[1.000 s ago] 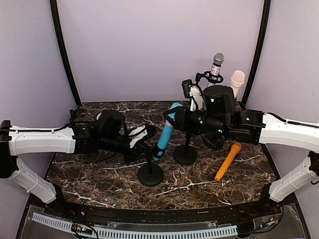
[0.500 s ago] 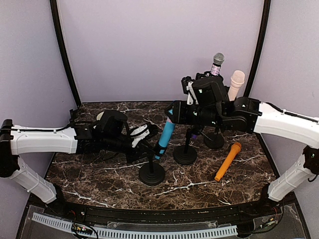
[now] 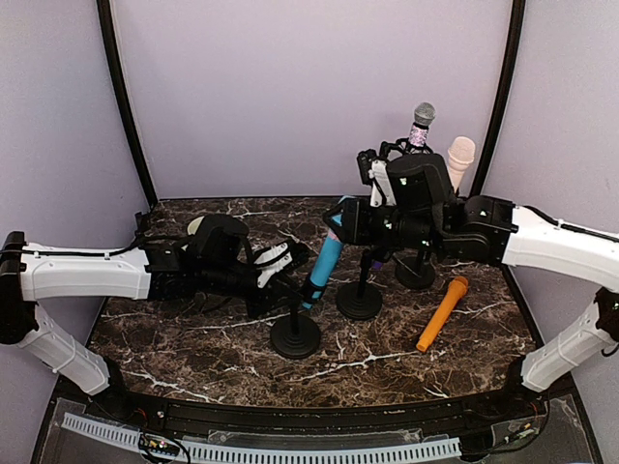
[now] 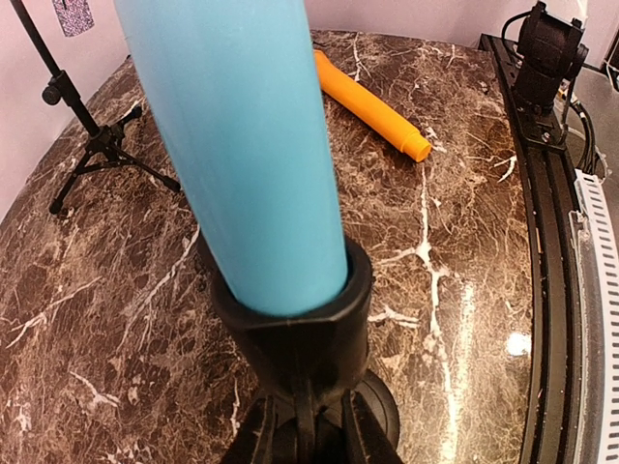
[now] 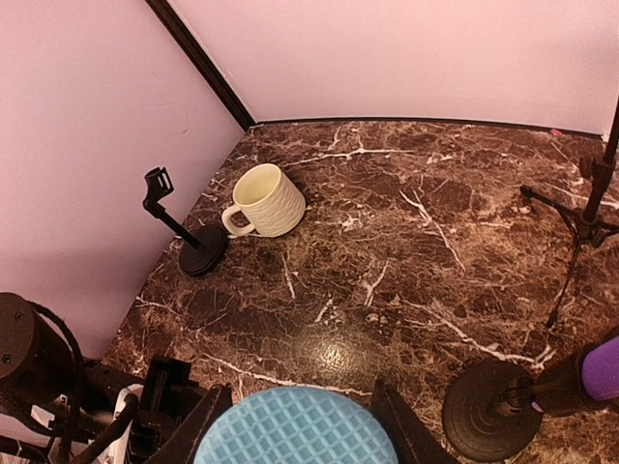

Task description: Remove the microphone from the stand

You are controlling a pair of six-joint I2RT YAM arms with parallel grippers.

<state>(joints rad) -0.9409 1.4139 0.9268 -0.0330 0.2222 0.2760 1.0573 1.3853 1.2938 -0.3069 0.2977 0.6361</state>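
The left gripper (image 3: 288, 266) is clamped tight on the thin stem of the stand (image 3: 294, 336), just under its black clip. In the left wrist view its two dark fingers (image 4: 259, 440) meet around the stem at the bottom edge, with the round base directly below them. The blue microphone (image 3: 322, 259) sits in that clip right above this gripper and leans up and away from it toward the right gripper (image 3: 340, 220). Its lower body is seated in the clip, not lifted out.

The right gripper takes the microphone's upper end. In the right wrist view the blue mesh head fills the gap between its fingers, which lie against it on both sides. It seems to hold the head at a middling width, though the fingertips are cut off by the frame edge, so the firmness is hard to judge.

Below the right gripper a second stand (image 3: 359, 300) rests on the marble table (image 3: 193, 358). An orange microphone (image 3: 442, 314) lies flat beyond it, on this gripper's outer side. Behind the gripper a glittery microphone (image 3: 421, 126) and a pale pink microphone (image 3: 458, 162) stand upright. Far ahead of its fingers a cream mug (image 5: 263, 201) sits beside a small empty stand (image 5: 189, 242).
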